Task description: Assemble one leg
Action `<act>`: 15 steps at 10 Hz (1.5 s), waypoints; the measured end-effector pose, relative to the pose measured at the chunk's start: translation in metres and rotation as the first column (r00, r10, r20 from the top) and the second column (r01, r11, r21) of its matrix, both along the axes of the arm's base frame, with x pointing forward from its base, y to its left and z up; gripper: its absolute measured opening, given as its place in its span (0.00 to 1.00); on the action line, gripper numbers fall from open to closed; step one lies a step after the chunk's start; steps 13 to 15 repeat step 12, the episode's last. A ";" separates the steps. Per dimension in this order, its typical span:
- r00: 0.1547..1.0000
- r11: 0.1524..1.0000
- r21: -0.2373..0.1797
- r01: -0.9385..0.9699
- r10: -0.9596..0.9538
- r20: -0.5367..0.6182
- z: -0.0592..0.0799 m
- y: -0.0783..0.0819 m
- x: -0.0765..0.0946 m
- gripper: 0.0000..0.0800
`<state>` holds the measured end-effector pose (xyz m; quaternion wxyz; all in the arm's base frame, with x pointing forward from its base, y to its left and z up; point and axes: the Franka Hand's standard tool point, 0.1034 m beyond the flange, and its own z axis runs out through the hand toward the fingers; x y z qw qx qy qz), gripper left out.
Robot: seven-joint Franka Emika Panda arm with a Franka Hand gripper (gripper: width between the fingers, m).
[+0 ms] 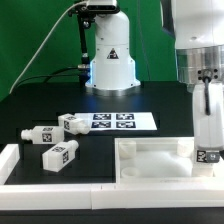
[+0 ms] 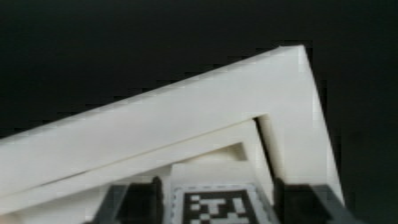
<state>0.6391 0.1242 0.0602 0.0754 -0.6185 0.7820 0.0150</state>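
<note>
The gripper [image 1: 210, 150] pinches a leg [image 1: 208, 118] upright over the tabletop's [image 1: 150, 160] corner at the exterior view's right. In the wrist view the leg's tag [image 2: 215, 205] sits between the fingers [image 2: 125, 200], just above that corner. Three more legs [image 1: 58, 152] lie apart on the dark surface [image 1: 40, 105], beside the marker board [image 1: 115, 122].

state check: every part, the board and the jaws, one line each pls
gripper: jaws shut on a leg, over the tabletop's corner
held leg: upright, off the table
tabletop: flat on the table, recess up
three loose legs: lying on their sides on the table, ungrasped
marker board: flat on the table, nothing on it
</note>
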 end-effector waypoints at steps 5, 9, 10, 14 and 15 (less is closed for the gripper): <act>0.813 0.813 -0.068 -0.578 0.581 0.038 0.003 -0.001 -0.001 0.80; 0.778 0.778 -0.065 -0.625 0.628 0.032 0.012 0.005 -0.004 0.81; 0.768 0.769 -0.062 -0.637 0.639 0.041 0.025 0.008 -0.004 0.81; 0.791 0.791 -0.023 -0.611 0.611 0.023 0.040 0.016 -0.007 0.81; 0.791 0.791 -0.023 -0.611 0.611 0.023 0.040 0.016 -0.007 0.81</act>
